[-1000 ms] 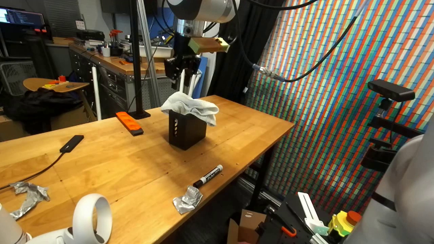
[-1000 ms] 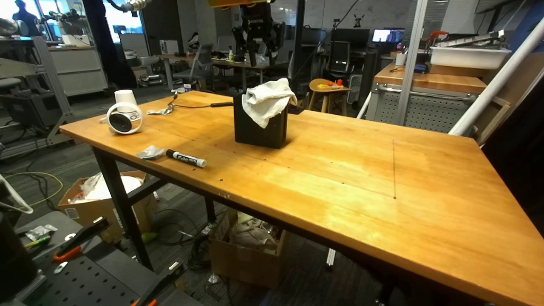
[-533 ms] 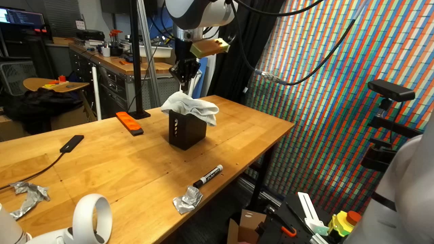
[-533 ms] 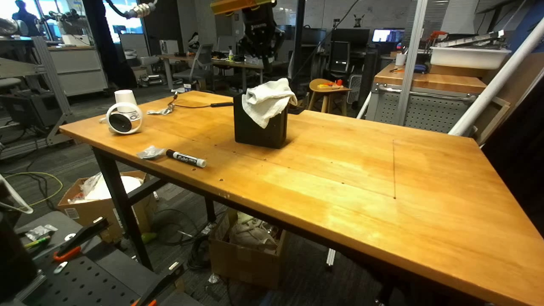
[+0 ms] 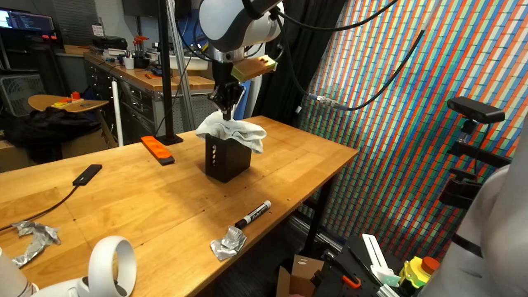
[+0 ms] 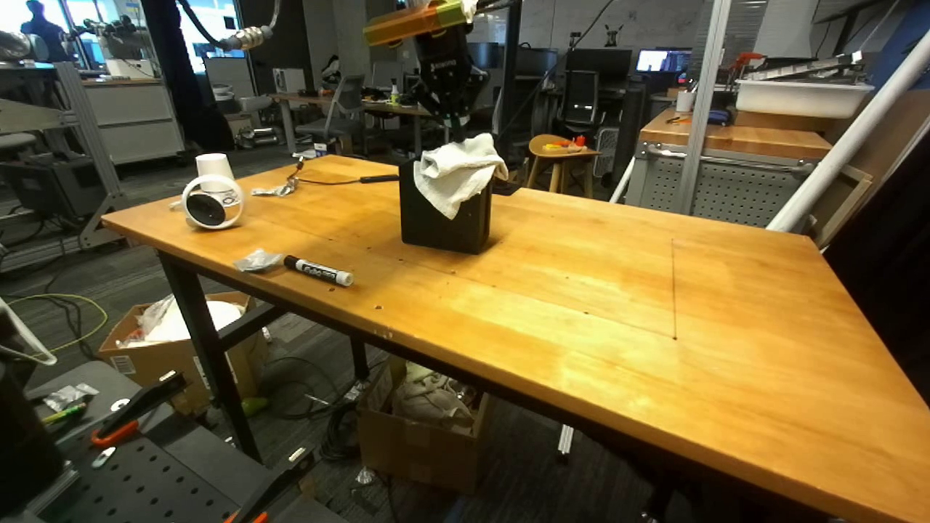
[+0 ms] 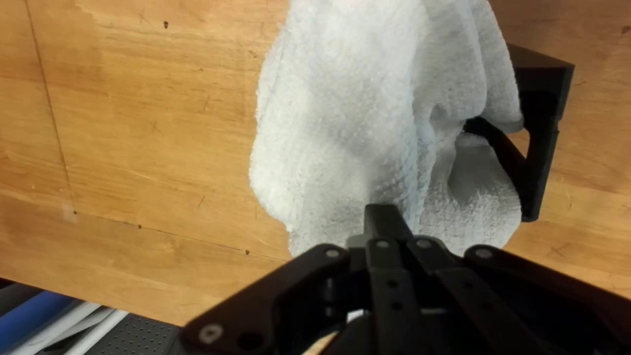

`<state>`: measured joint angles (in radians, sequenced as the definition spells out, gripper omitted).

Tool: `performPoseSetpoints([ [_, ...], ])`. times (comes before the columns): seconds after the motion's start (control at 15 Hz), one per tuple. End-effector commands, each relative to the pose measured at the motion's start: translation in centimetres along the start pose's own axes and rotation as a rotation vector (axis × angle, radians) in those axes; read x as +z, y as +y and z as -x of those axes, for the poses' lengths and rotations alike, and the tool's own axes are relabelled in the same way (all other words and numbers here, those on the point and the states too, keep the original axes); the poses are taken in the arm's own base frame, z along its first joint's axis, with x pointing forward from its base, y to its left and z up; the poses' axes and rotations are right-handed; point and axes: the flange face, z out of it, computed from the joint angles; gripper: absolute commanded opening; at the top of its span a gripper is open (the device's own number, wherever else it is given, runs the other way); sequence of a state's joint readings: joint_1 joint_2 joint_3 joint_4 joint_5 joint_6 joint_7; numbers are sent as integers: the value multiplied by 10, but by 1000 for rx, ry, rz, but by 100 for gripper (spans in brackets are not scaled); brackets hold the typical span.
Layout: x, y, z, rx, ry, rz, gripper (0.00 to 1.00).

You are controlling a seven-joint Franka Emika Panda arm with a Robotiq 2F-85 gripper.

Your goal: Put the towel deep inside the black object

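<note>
The white towel (image 5: 243, 133) lies bunched over the top of the black object (image 5: 227, 161). In an exterior view one corner of the towel (image 6: 454, 190) hangs down the outer side of the black object (image 6: 436, 231). My gripper (image 5: 227, 117) is directly above, pointing down at a slight tilt, fingers together with nothing seen between them. The wrist view has the fingertips of the gripper (image 7: 385, 209) over the towel (image 7: 340, 118); whether they touch it I cannot tell. There, the towel covers most of the opening, and only one end of the black object (image 7: 541, 133) shows.
On the wooden table (image 5: 136, 198) are a marker (image 5: 253, 214), crumpled foil (image 5: 229, 243), an orange item (image 5: 157, 150) and a small black device (image 5: 87, 175) with a cable. A white ring-shaped controller (image 6: 212, 203) stands at one end. A dark pole (image 5: 165, 82) rises behind.
The gripper's fingers have come together from an open spread. The gripper has tilted and moved down toward the towel. Towel and black object have stayed put.
</note>
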<state>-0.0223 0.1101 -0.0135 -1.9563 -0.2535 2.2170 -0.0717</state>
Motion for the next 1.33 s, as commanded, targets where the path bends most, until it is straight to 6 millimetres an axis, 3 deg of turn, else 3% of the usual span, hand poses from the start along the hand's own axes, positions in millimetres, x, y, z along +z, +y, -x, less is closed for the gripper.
performPoseSetpoints([
  [0.0,12,-7,3,-27,-32,24,0],
  [0.33,24,-2,7,-48,-62,53,0],
  [1.27,67,-28,19,-98,-168,0,0],
])
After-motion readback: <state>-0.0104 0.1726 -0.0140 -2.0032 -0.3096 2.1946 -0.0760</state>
